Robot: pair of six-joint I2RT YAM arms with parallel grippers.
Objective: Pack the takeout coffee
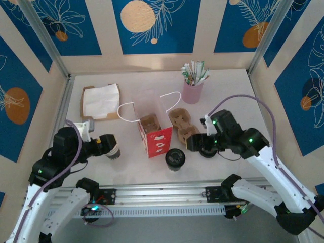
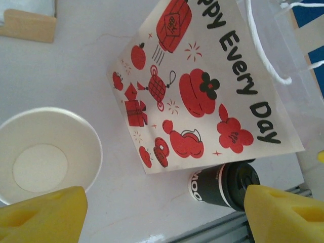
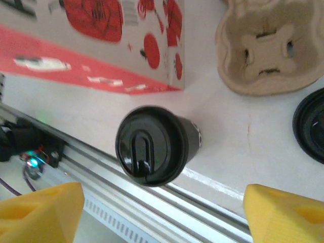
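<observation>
A: Where is the coffee cup (image 1: 175, 158)?
B: Lid on, upright on the table (image 1: 126, 169), just in front of the bag (image 1: 155, 135). Not inside it.
A: Tools?
B: Fingers apart on both. The left gripper (image 2: 164, 217) holds nothing; an empty open cup (image 2: 48, 157) sits beside one finger. The right gripper (image 3: 162, 215) is near the coffee cup, not touching.
A: Progress?
B: Packing looks unstarted: grasp, lift and lowering into the bag all remain
</observation>
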